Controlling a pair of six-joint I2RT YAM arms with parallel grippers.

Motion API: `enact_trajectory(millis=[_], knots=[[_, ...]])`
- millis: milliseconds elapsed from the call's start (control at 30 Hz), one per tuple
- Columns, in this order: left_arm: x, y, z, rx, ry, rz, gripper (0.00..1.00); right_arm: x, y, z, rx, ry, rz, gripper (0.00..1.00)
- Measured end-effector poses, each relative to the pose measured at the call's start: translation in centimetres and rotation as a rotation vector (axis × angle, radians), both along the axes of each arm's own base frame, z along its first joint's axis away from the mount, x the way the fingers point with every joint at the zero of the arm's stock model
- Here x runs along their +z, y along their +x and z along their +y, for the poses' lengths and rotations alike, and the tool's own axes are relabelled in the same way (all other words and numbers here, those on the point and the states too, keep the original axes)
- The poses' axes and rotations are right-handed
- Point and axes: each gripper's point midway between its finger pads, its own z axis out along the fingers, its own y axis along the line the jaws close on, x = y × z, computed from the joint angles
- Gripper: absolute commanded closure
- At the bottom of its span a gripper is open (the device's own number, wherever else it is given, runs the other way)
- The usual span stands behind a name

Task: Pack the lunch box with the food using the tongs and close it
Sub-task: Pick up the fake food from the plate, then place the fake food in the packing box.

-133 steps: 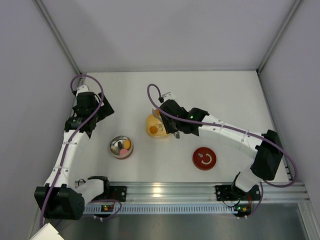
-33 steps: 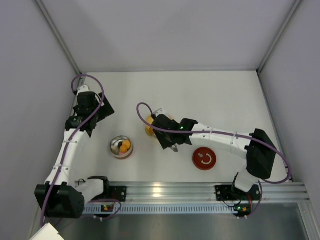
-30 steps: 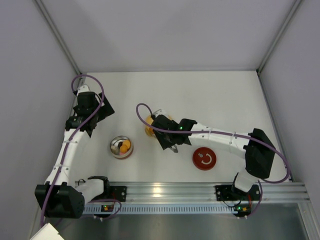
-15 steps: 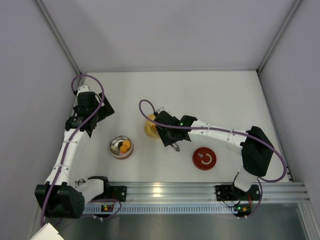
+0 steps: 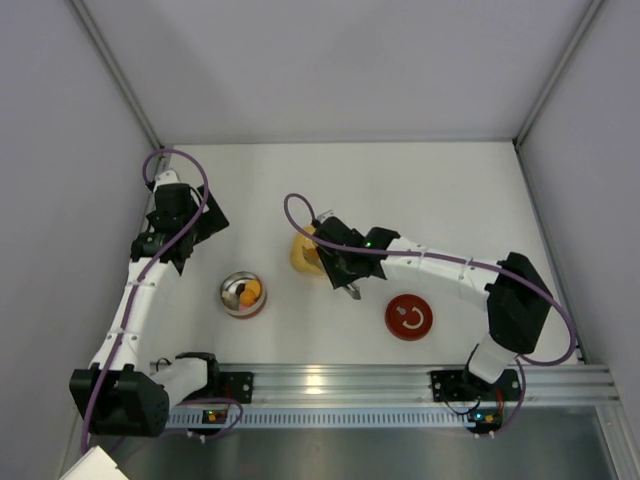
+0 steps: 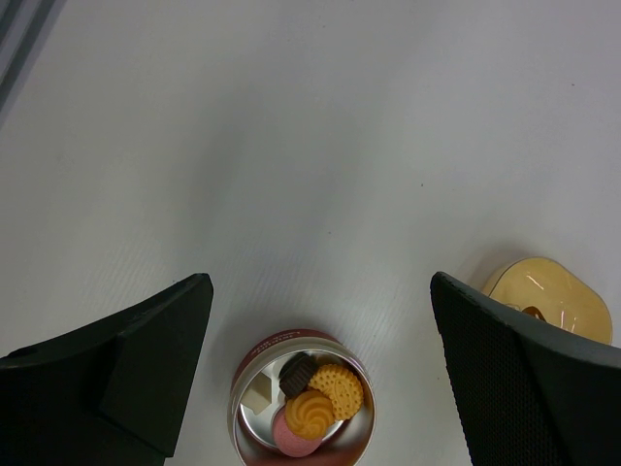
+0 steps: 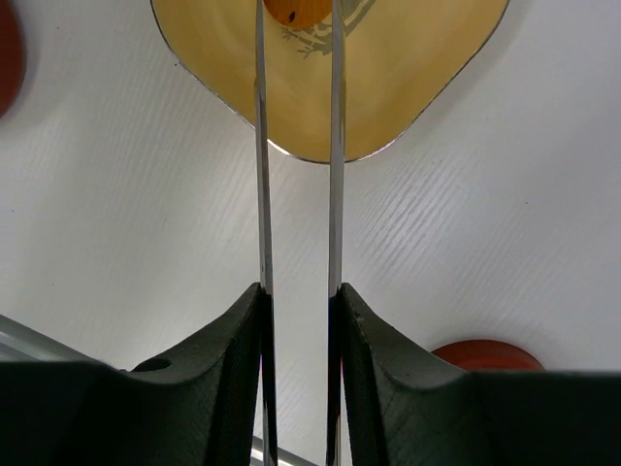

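- The right hand (image 7: 296, 301) was clamped on the tongs (image 7: 260, 194), their tips either side of an orange piece (image 7: 296, 12) in the yellow dish (image 7: 408, 87); a weak squeeze could let it slip.
- The lunch box (image 6: 286, 337), holding some food (image 6: 310, 413), stood apart from the dish; a piece dropped on the way would land on the bench (image 6: 340, 146).
- The left hand (image 6: 320, 291) hung above, fingers apart, steadying nothing.

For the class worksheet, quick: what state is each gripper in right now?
Left gripper: open, holding nothing.
Right gripper: closed, holding the tongs.
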Motion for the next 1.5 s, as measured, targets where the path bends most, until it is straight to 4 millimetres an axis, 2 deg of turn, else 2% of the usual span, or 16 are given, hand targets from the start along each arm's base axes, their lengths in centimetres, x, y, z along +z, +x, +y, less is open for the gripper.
enact_trajectory(millis=[533,833,967,1233,1367,1500], knots=[[0.0,0.0,0.0,0.000,0.000,0.000,0.01,2.8,1.0,-0.9,-0.030,0.034,-0.066,0.69],[0.0,0.0,0.0,0.000,0.000,0.000,0.01,6.5,0.8,-0.2,-0.018,0.114,-0.116,0.69],[0.0,0.0,0.0,0.000,0.000,0.000,0.01,8.5,-0.7,1.8,0.042,0.167,-0.130,0.69],[0.0,0.0,0.0,0.000,0.000,0.000,0.01,10.5,-6.3,7.5,0.234,0.247,-0.108,0.69],[0.0,0.0,0.0,-0.001,0.000,0.000,0.01,10.1,-8.4,10.0,0.303,0.254,-0.084,0.68],[0.0,0.0,0.0,0.000,0.000,0.000,0.01,8.4,-9.7,11.0,0.342,0.227,-0.050,0.68]])
